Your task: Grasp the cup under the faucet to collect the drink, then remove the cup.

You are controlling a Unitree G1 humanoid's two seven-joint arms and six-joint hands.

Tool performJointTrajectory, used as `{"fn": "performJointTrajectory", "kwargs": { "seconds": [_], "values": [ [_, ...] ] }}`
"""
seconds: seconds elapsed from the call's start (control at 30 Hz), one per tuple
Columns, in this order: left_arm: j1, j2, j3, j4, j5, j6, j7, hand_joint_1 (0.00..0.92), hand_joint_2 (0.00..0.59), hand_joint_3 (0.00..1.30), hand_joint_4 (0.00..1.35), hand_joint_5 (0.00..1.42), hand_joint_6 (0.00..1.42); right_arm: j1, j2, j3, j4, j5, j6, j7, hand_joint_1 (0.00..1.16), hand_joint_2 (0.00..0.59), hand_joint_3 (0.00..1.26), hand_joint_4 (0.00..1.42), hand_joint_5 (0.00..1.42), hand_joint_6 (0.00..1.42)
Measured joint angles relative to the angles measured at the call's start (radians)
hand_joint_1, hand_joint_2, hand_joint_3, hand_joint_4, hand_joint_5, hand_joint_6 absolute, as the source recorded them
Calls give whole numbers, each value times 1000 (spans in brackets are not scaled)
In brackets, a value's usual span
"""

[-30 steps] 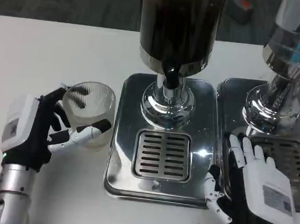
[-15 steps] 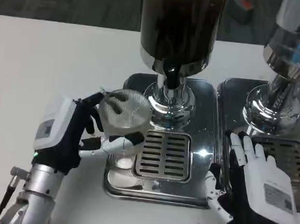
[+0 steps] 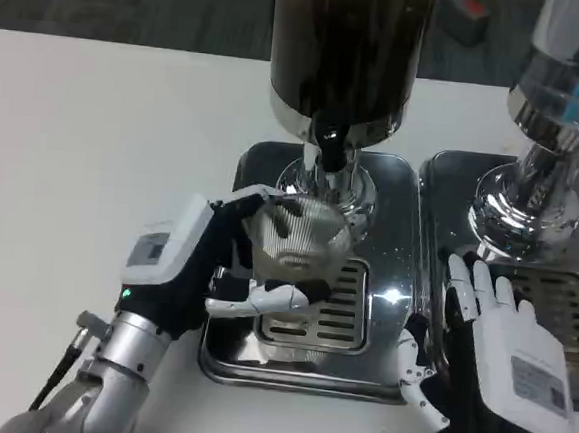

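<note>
1. The left hand (image 3: 220, 271) grips a clear ribbed plastic cup (image 3: 298, 239), with the thumb curled across the cup's near side and the dark fingers wrapped round its far side.
2. The cup sits in that hand above the slotted drain grille (image 3: 324, 310), tilted a little with its mouth towards the camera, just in front of and below the black faucet (image 3: 327, 144).
3. The faucet hangs from the base of the dark drink dispenser (image 3: 348, 51), beyond the left hand's fingertips.
4. The chrome drip tray (image 3: 221, 347) lies under the left hand and cup; the hand's wrist reaches in over the tray's left edge from the white table (image 3: 83, 160).
5. The right hand (image 3: 493, 368) holds nothing, its fingers spread and pointing away from the robot, lying at the seam between the first tray and a second drip tray (image 3: 443, 173) on its outer side.
6. Beyond the right hand's fingertips stands a second dispenser (image 3: 565, 98), with a chrome pedestal and a clear body.
</note>
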Motion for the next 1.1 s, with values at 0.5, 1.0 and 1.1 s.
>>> {"fn": "performJointTrajectory", "kwargs": {
  "seconds": [0.5,1.0,1.1],
  "values": [
    [-79,-27,-44,78,-4,21,6,381,83,512,611,872,1006,14,26,-2,-2,-2,14,-12,244,545,54,0,0,0],
    [-62,-24,-78,78,-4,-13,12,270,62,479,581,854,949,14,30,-5,-2,-2,16,-14,245,545,54,0,0,0],
    [-53,-18,-79,78,-3,-14,19,183,50,386,471,757,824,14,30,-5,-2,-2,16,-14,245,545,54,0,0,0]
  ]
}}
